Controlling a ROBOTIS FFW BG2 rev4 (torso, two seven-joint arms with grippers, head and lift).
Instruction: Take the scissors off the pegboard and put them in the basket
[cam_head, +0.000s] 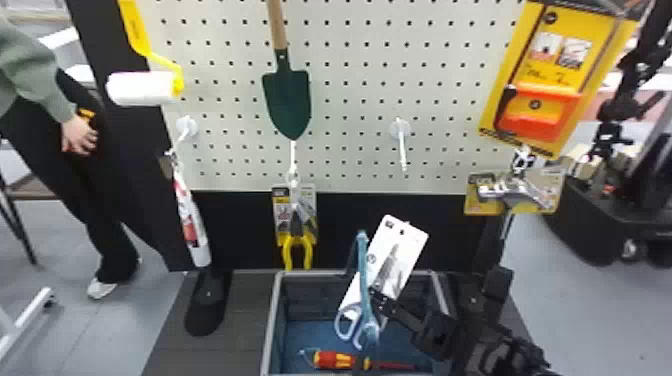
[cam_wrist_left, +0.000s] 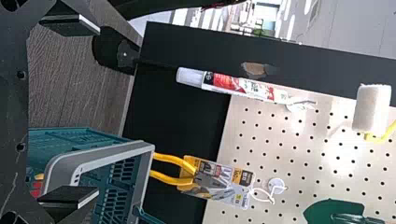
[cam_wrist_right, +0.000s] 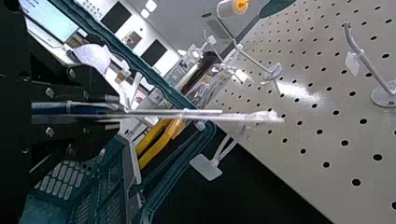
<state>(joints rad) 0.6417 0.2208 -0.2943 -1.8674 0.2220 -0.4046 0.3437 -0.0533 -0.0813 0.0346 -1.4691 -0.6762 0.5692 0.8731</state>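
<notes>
And there were the scissors (cam_head: 389, 262), off the pegboard (cam_head: 350, 100) and up over the basket (cam_head: 271, 320), on their white card (cam_head: 412, 235) and just being let go by the right gripper (cam_head: 380, 299)! It had them from the robot's right side, low down, near the handles (cam_head: 338, 325). The long axis ran on a slant: card top up and leaning to the robot's right, handles down and to its left, pointing into the basket. The right arm was plainly the nearer one, so this looked like its job to finish.

The catch was the basket's own handle (cam_head: 363, 270), standing up and crossing in front of the card in the head view. My call: the scissors needed to go down clear of that bar on their release, or the card could snag and hang there. A screwdriver (cam_head: 335, 360) lay on the basket floor below, so they might well settle propped against it.

The right wrist view gave what the head view couldn't: the card edge-on, a thin line between the fingers, with a white tag (cam_wrist_right: 205, 168) dangling by it. And the left gripper (cam_wrist_left: 98, 112)? Empty, fingers wide apart, beside the basket in its own wrist view.
</notes>
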